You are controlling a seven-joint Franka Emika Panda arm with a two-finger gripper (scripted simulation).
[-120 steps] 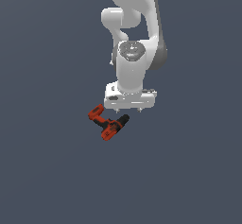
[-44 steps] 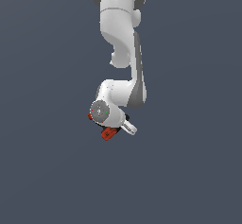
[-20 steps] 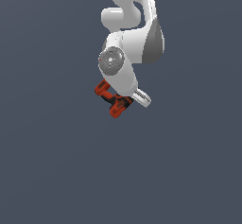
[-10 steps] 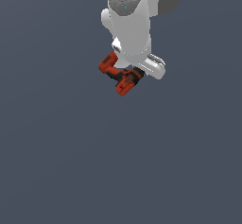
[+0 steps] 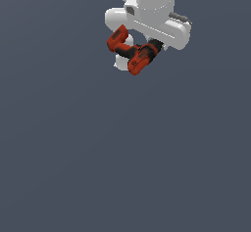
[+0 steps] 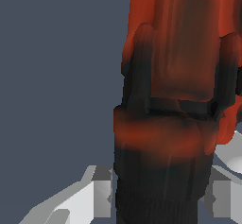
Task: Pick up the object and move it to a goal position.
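Note:
The object, a red-orange drill [image 5: 130, 52] with black parts, hangs high in the exterior view, held under the white hand. My gripper [image 5: 151, 47] is shut on the drill's body, and the drill juts toward the exterior view's left. In the wrist view the drill [image 6: 177, 100] fills most of the picture, red above and black below, with a grey finger [image 6: 101, 192] on one side and another finger [image 6: 222, 194] on the other. The contact surfaces of the fingers are hidden behind the drill.
A plain dark grey-blue floor [image 5: 122, 167] lies far below the arm. The white arm's links [image 5: 147, 1] rise out of the top of the exterior view. No goal marker shows.
The arm has lifted the drill upward and toward the exterior view's right over the earlier frames. The wrist has also turned, and the drill stays in the grip.

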